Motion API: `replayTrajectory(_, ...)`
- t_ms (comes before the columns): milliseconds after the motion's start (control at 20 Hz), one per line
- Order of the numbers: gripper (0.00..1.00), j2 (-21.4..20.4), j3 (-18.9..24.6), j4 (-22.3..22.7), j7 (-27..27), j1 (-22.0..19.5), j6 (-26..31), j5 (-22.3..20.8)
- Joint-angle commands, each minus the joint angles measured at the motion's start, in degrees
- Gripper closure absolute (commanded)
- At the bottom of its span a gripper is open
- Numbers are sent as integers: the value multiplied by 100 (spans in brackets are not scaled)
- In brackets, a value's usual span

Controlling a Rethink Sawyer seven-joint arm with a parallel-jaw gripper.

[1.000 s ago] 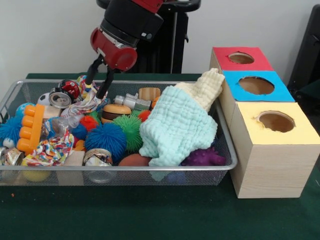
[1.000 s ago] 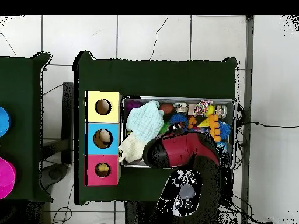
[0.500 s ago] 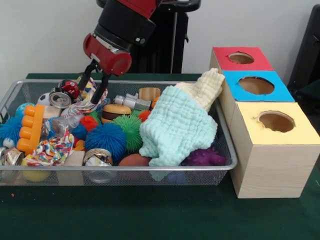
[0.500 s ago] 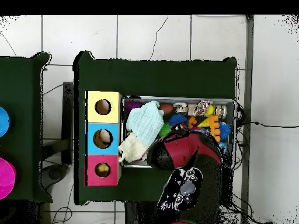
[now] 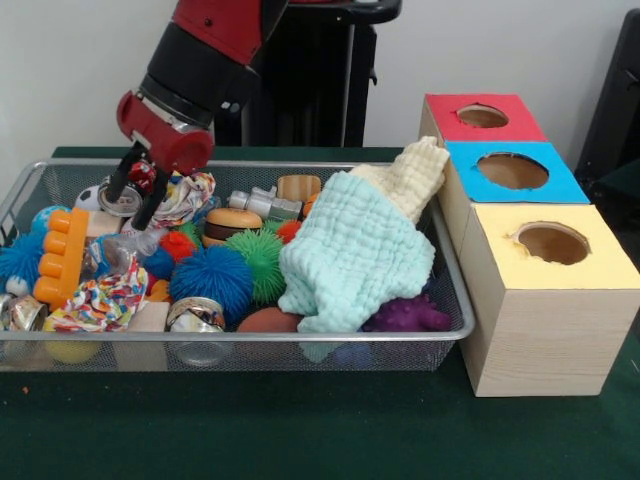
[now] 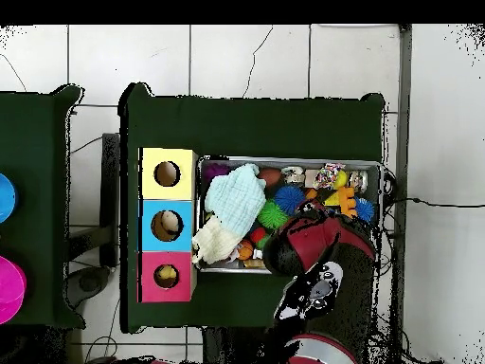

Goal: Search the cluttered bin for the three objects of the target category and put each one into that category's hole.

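Green table [image 5: 300, 420]: wire bin [image 5: 455, 300] of toys; gripper [image 5: 132, 196] fingers spread, empty, above crushed can [image 5: 120, 200].

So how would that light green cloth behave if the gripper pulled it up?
The green cloth is probably floppy: it lies draped in folds over the toys. It is likely light for its size, being thin waffle fabric. Lifted by one corner it would likely hang and drag, perhaps disturbing the cream cloth touching it.
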Motion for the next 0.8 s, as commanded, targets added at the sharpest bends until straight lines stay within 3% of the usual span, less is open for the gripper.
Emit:
replayTrajectory(50, 0, 679, -120, -400, 42, -123, -503, -205)
replayTrajectory(350, 0, 1008, -374, -443, 128, -140, -722, -46)
replayTrajectory(700, 0, 2203, -924, -532, 841, -47, -1241, 632)
replayTrajectory(800, 0, 2392, -756, -528, 841, -191, -1212, 829)
